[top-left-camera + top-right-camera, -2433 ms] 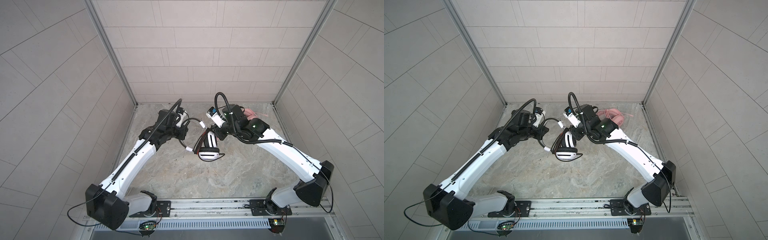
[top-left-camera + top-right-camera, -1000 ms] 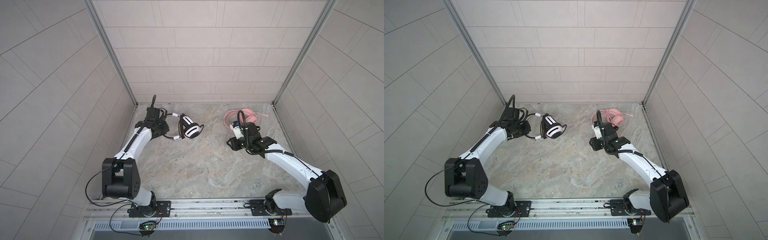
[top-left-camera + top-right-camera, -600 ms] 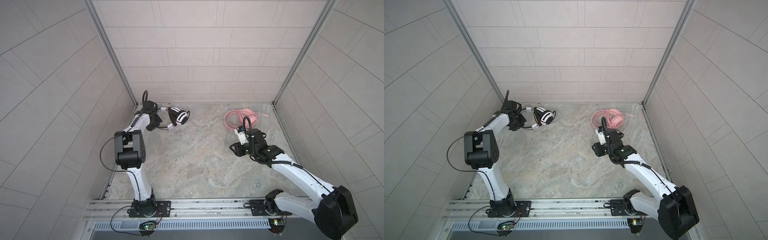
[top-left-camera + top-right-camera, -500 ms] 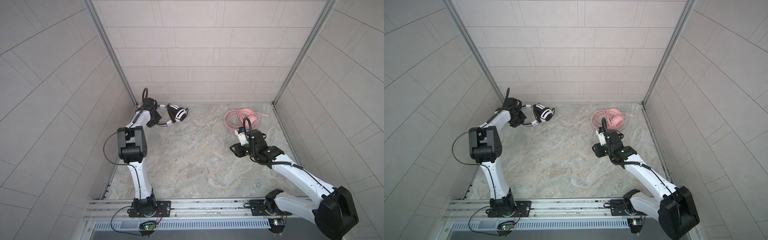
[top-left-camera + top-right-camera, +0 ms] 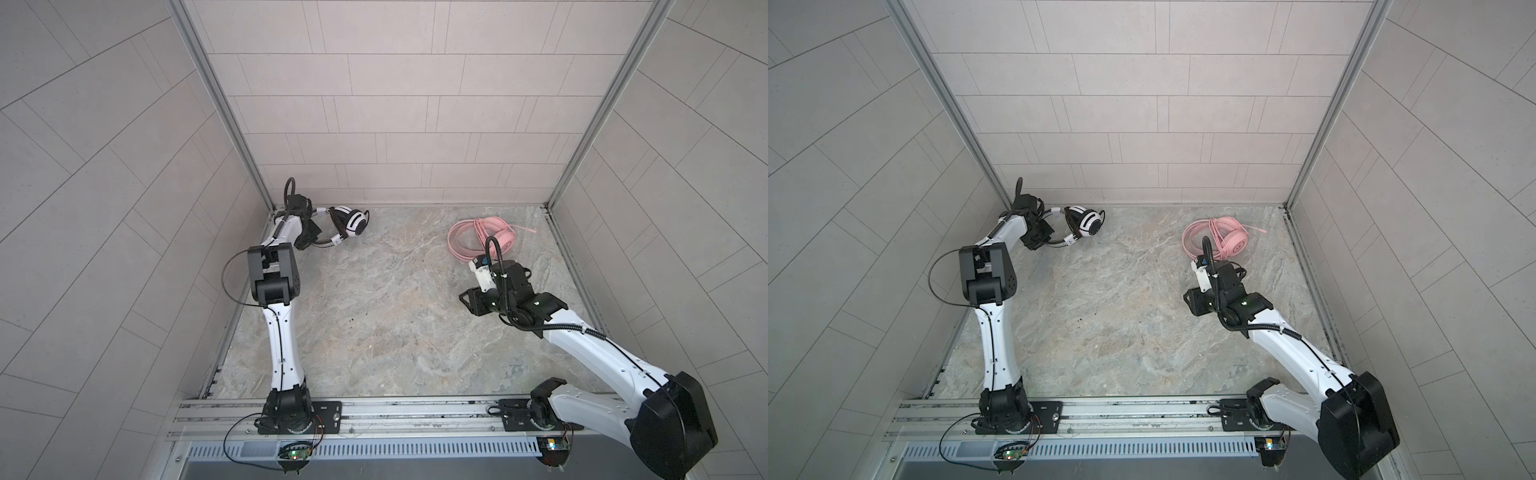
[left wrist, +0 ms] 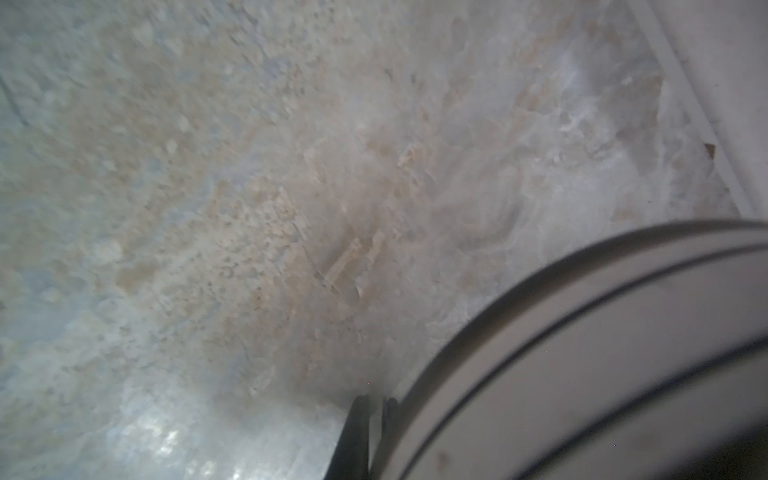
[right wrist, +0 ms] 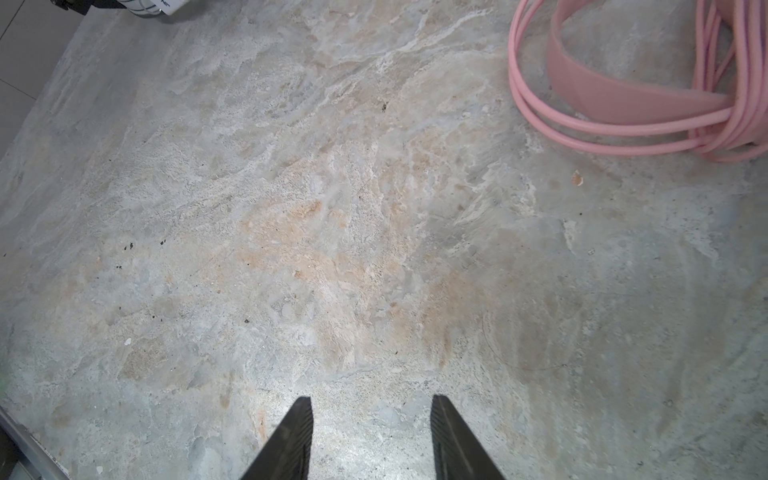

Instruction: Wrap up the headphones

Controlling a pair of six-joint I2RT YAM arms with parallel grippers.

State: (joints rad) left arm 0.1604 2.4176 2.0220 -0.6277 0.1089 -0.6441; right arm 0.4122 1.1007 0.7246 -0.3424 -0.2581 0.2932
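Observation:
The white-and-black striped headphones [image 5: 351, 220] [image 5: 1088, 220] lie in the far left corner of the floor, with their black cable looped beside them. My left gripper [image 5: 305, 241] [image 5: 1036, 241] sits low against their headband [image 6: 602, 353]. Its fingers stand almost together with a thin slit between them [image 6: 376, 415]; whether anything is pinched there I cannot tell. The pink headphones [image 5: 482, 239] [image 5: 1217, 237] [image 7: 623, 95] lie at the far right with their cable [image 7: 582, 133] coiled around them. My right gripper [image 5: 467, 300] [image 5: 1190, 301] [image 7: 371, 401] hovers open and empty over bare floor, nearer than the pink set.
Tiled walls close the cell on three sides. The left corner post [image 5: 257, 183] and left wall stand right beside my left gripper. The marbled floor [image 5: 374, 311] stretches between the two arms, and a metal rail [image 5: 395, 415] with both arm bases runs along the front.
My left arm carried the striped headphones from the middle to the far left corner. My right arm drew back to the right. Over the last half second little has moved.

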